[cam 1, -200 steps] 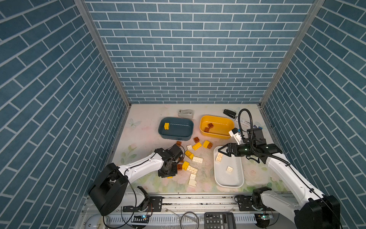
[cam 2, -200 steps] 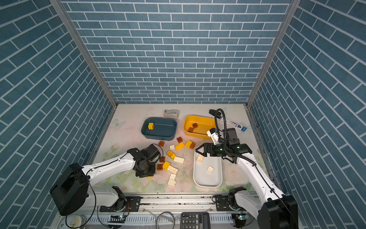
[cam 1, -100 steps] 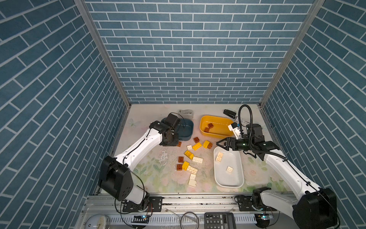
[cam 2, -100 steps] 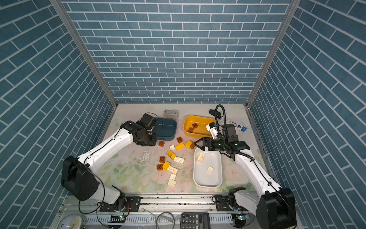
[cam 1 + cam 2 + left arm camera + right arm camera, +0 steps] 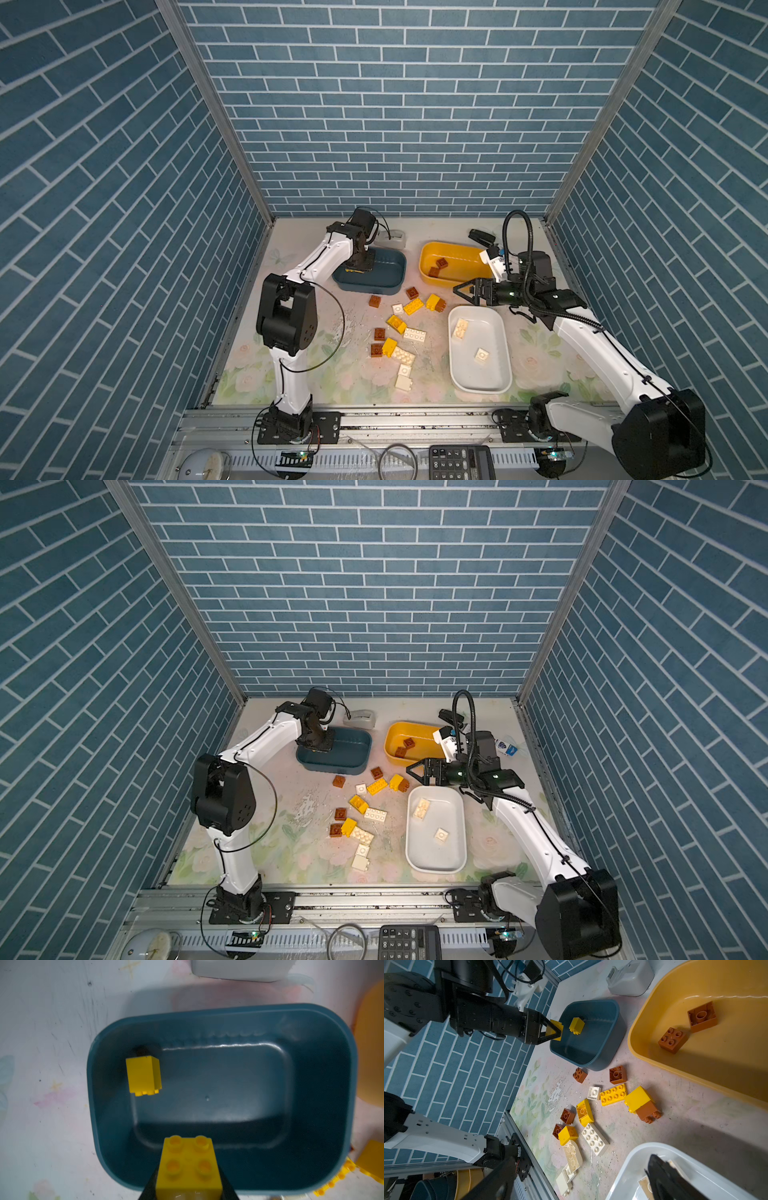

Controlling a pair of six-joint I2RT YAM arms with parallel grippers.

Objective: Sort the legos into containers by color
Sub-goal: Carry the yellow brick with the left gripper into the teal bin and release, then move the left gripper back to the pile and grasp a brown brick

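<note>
The left arm (image 5: 328, 253) hangs over the dark blue tub (image 5: 388, 266), its jaws clenched on a square yellow brick (image 5: 188, 1165). The brick is held with its studs toward the wrist camera, above the tub's end farthest from the yellow tub (image 5: 461, 257). A second yellow brick (image 5: 143, 1075) lies on its side inside the blue tub, near that same end. The yellow tub, just beside the blue one and to its right in both top views, holds two reddish-brown bricks (image 5: 441, 262). The white tub (image 5: 482, 376), farther right of the blue tub and nearer the robot's base, holds two cream bricks (image 5: 460, 329). Loose legos (image 5: 413, 306) in yellow, brown and cream lie scattered on the floral bench (image 5: 316, 332) in front of the blue tub, on the base side. The right arm (image 5: 582, 328) reaches in well apart from the blue tub, its jaws released, spread wide and gripping nothing. Just behind the blue tub, toward the back wall, sits a grey tape dispenser (image 5: 397, 239); a black stapler (image 5: 482, 237) lies farther right, past the yellow tub.
</note>
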